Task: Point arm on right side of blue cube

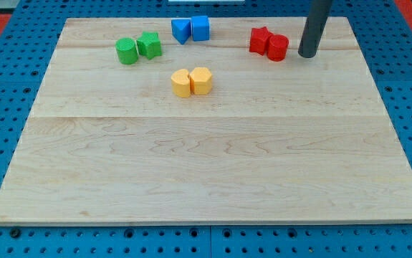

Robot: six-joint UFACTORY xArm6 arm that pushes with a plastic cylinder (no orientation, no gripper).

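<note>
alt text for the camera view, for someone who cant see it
My tip rests just right of two red blocks, far right of the blue cube and its blue wedge neighbour. Two green blocks and two yellow blocks sit further left.

rod point(316, 25) cut off by view's top, blue pegboard point(5, 86) cropped

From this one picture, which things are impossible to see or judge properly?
- Rod above my tip: cut off by the view's top.
- Whether blue cube touches the blue block beside it: too small to tell.
</note>
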